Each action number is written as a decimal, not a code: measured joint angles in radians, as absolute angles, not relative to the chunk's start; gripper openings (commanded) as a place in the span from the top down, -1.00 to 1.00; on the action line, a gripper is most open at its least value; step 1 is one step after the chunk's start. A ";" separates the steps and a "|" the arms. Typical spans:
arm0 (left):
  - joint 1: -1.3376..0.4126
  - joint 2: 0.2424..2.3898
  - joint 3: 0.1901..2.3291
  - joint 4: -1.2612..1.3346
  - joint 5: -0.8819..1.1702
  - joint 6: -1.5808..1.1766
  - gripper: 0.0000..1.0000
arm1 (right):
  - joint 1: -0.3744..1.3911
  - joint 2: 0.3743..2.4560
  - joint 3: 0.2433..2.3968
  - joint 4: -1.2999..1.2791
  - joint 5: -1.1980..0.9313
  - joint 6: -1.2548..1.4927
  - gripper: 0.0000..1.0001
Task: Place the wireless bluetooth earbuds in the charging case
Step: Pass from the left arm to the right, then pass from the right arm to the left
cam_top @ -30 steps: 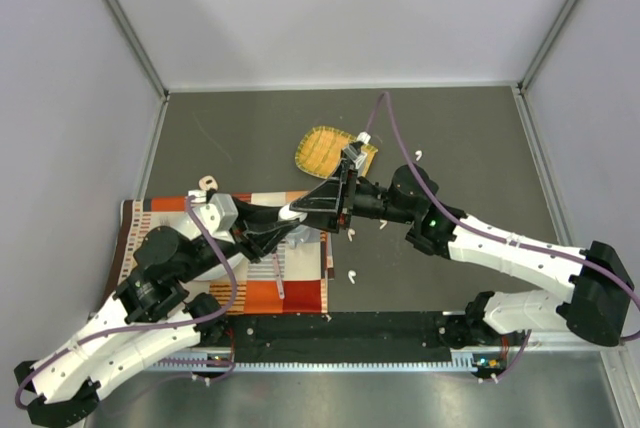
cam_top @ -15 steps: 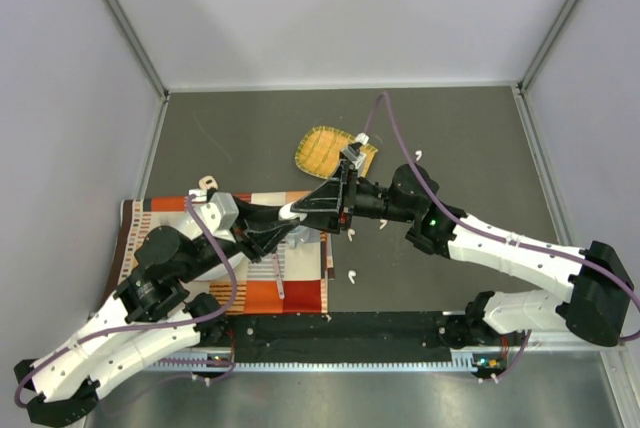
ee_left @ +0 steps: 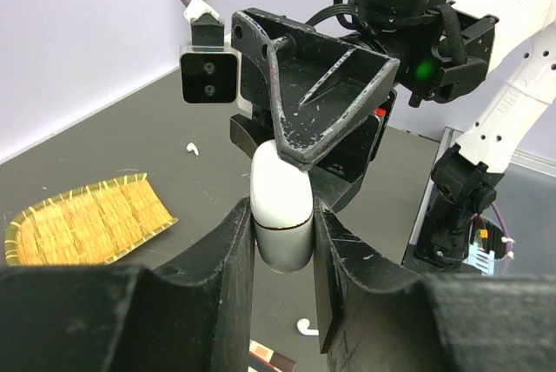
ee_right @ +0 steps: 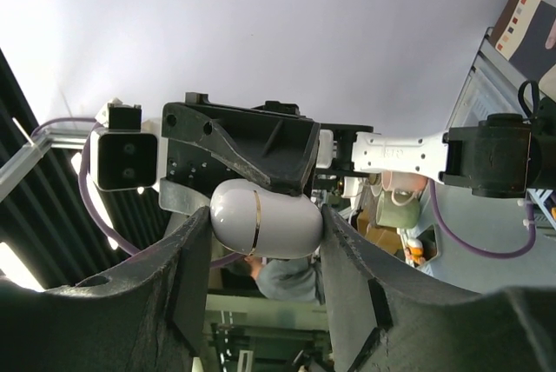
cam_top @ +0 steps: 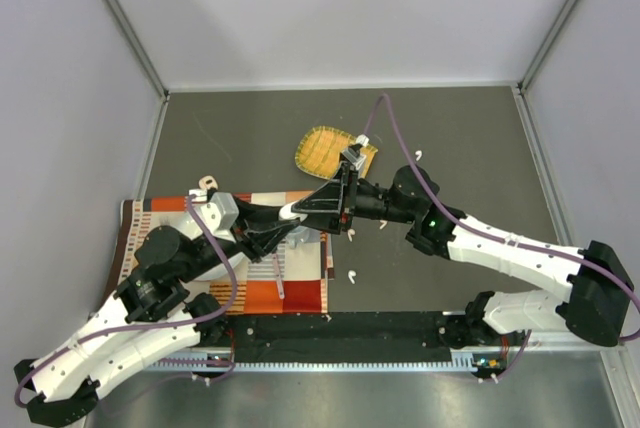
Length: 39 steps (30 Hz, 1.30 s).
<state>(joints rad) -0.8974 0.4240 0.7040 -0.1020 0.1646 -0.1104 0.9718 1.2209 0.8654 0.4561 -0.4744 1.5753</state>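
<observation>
Dark grey counter [cam_top: 230, 138] inside a pale-walled enclosure; a striped cloth [cam_top: 300, 296] lies under the left arm, and a small woven mat [cam_top: 322, 151] sits beyond both sets of fingers.

Both arms meet over the near-centre of the counter, each clamped on the same white charging case [ee_left: 280, 209]. Left gripper [ee_left: 280, 242]: fingers closed against the lower half of the case, one pad on each side, seam line just above the pads. Right gripper [ee_right: 261, 220]: fingers closed on the case from the opposite end, pads on its flanks; the seam shows as a thin ring between the two halves. In the overhead view the case [cam_top: 290, 211] shows only as a white sliver between the two black finger frames.

Judgement: the two-handed hold is there so one arm can steady the base while the other pulls the lid half; a smooth rounded shell like this would probably slip under a one-sided grip. Lid appears closed, so no earbud can go in yet.

Earbuds loose on the counter, none in the case:
- earbud [cam_top: 353, 275] just nearer the bases than the right fingers; likely the same one seen below the left fingers in the left wrist view.
- second earbud [cam_top: 418, 156] well beyond the right fingers.
- third earbud [cam_top: 383, 224] beside the right forearm.
- Fourth not located with confidence.

Task at an early stage.
</observation>
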 measured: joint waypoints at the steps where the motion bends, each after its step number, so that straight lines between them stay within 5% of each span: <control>1: -0.897 0.425 0.704 -0.104 0.166 -0.110 0.81 | 0.972 1.221 0.860 0.466 -0.474 1.579 0.54; 6: -0.897 0.430 0.704 -0.105 0.168 -0.118 0.38 | 0.971 1.223 0.841 0.501 -0.473 1.599 0.65; 15: -0.897 0.430 0.699 -0.104 0.159 -0.133 0.01 | 0.970 1.234 0.830 0.554 -0.477 1.628 0.70; 39: -0.897 0.430 0.645 0.010 0.141 -0.161 0.13 | 0.970 1.240 0.817 0.606 -0.477 1.662 0.72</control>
